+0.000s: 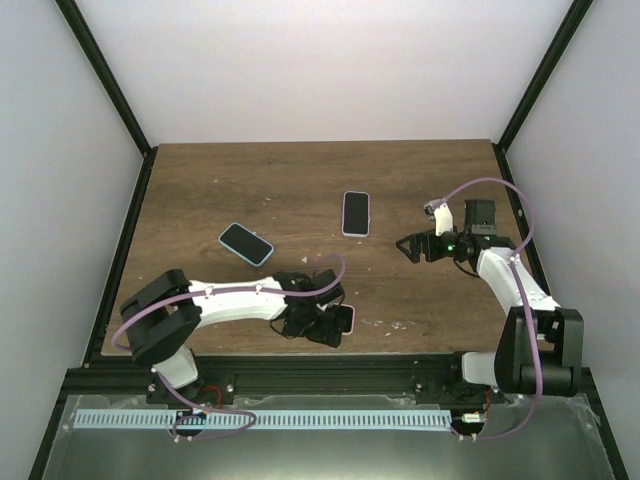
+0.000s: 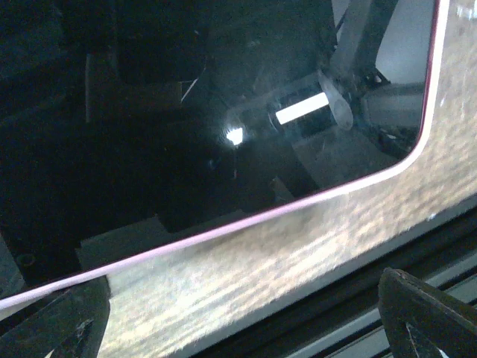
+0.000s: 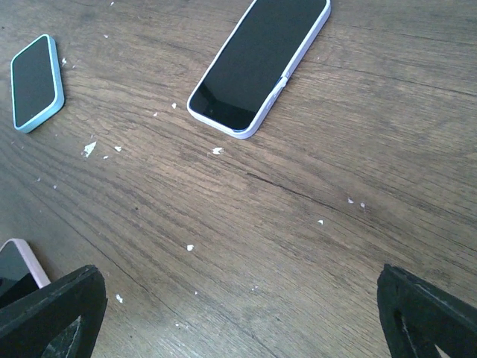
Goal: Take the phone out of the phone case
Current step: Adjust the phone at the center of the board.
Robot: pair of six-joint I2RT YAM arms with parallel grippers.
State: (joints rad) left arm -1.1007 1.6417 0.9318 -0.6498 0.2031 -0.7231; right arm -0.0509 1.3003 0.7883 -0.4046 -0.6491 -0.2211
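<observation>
probably a lab test cell (walled in): white walls (image 1: 300,60), black frame posts (image 1: 110,80), wood table (image 1: 300,180).

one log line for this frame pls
left gripper open over pink-cased phone | right gripper open, empty | blue-cased phone, lavender-cased phone flat, screen up | no phone out of case yet

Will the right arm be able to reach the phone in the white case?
Probably yes. The right gripper is open and empty, facing the phone in the white case. Only bare table with a few white crumbs lies between them, so nothing seems to block the way.
</observation>
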